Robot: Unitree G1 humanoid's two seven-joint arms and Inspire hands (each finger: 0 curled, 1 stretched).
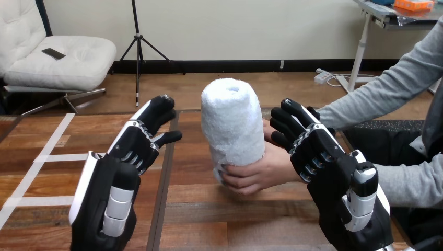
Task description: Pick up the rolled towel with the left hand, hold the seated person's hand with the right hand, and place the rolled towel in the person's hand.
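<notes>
A white rolled towel [232, 123] stands upright near the middle of the table, gripped round its lower part by the person's hand [258, 172]. A second hand of the person [269, 130] shows behind the towel at its right. My left hand [133, 151] hovers to the left of the towel with fingers straight, apart from it and holding nothing. My right hand [318, 157] is at the right, its straight fingers crossing in front of the person's hand and wrist, not curled round them.
The wooden table [193, 219] has strips of white tape [39, 162] on its left part. The person's grey sleeves [386, 94] come in from the right edge.
</notes>
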